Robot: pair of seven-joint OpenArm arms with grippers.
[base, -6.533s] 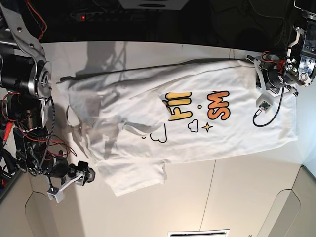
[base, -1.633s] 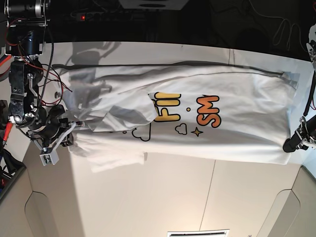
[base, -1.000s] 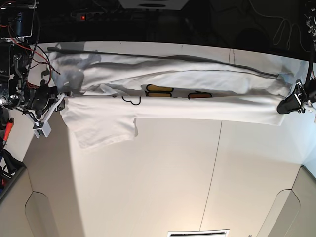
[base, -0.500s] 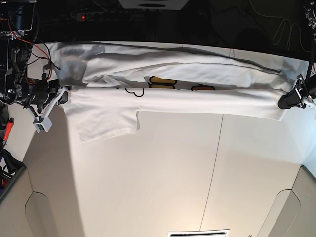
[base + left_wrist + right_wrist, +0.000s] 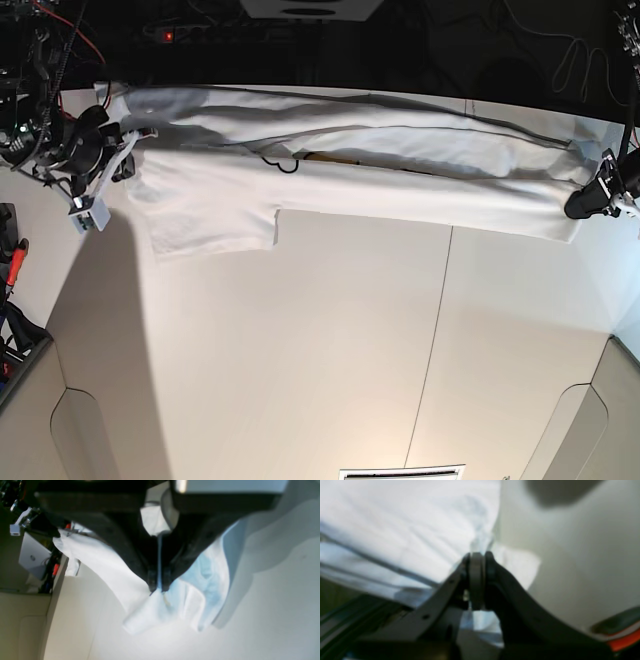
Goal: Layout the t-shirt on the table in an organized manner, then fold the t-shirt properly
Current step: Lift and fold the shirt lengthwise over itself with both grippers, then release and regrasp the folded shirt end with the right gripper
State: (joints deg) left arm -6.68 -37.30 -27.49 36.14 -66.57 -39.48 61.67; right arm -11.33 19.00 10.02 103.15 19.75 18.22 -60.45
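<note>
we've got the t-shirt strung out between both arms, a long white band running across the far part of the table, lifted at its two ends. in the base view the left gripper sits at that view's right edge, pinching one end of the shirt; from the left wrist cam its jaws are pressed together w/ only a thin layer of white fabric caught between the tips, cloth fanning out below them in soft folds & casting a grey shadow on the tabletop. the right gripper is at the base view's left, near the far left corner of the table, clamped on the other end; the right wrist cam is blurry but we can see its jaws closed tight w/ cloth bunched at the tips & more white fabric spreading away to the upper left. one sleeve hangs down from the band near the right gripper & lies flat on the table. the print is mostly folded out of sight: just a sliver of orange-yellow lettering & a bit of black cloud outline peek out along a crease. a thin dark seam crosses the table, passing under the shirt.
</note>
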